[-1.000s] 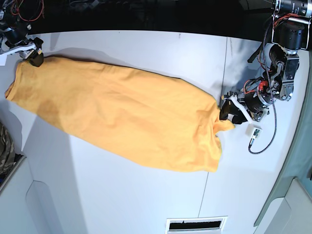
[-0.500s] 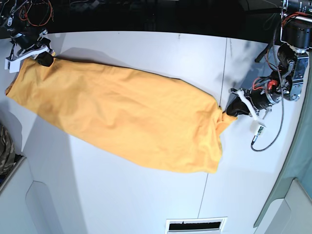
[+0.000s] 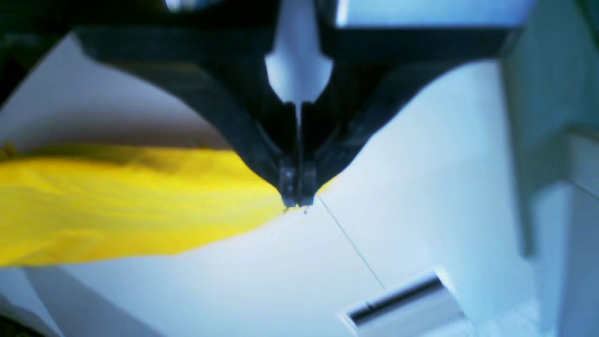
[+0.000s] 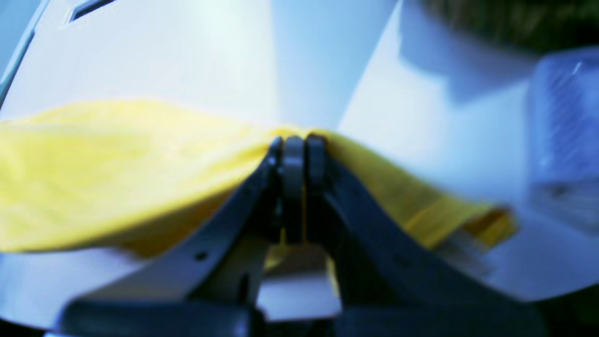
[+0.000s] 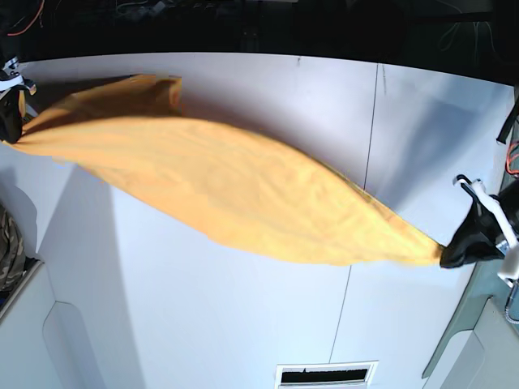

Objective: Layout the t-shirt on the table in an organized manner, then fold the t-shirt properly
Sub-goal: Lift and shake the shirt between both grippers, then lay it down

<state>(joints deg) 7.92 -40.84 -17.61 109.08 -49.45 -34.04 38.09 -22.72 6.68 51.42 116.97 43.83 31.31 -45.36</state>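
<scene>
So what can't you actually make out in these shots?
- Base view: right gripper is cut off by the left edge.
- Base view: the t-shirt is bunched and stretched, so sleeves, collar and print are hidden in folds.
- Both wrist views: blurred, so cloth between the fingertips is unclear.

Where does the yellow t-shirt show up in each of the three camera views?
Base: the t-shirt stretches from upper left to lower right between both claws.
Left wrist: it fills the left half, ending at the left claw.
Right wrist: it spans left to right behind the right claw.
Shared landmark: the white table.
</scene>
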